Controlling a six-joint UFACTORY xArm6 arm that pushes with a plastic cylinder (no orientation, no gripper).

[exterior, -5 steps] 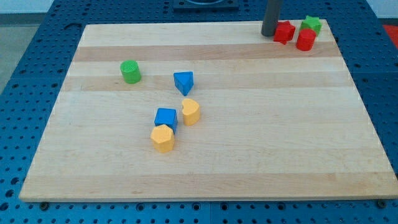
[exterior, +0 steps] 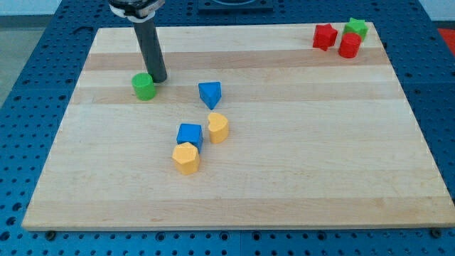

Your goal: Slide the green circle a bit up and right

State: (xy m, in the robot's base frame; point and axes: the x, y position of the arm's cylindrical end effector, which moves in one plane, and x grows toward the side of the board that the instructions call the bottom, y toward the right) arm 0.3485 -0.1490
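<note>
The green circle point(exterior: 143, 87) is a short green cylinder on the wooden board point(exterior: 298, 163), at the view's upper left. My tip point(exterior: 158, 78) stands just right of it and slightly above, touching or nearly touching its upper right side. The dark rod rises from there toward the view's top left.
A blue triangular block point(exterior: 210, 93) lies right of the green circle. A yellow heart point(exterior: 217, 127), a blue square point(exterior: 190, 134) and a yellow hexagon point(exterior: 185, 158) cluster mid-board. Two red blocks point(exterior: 325, 36) point(exterior: 349, 46) and a green star point(exterior: 355, 28) sit at the top right corner.
The rod has swept from the top right corner to the green circle's right side. The green circle has shifted slightly to the left and down.
</note>
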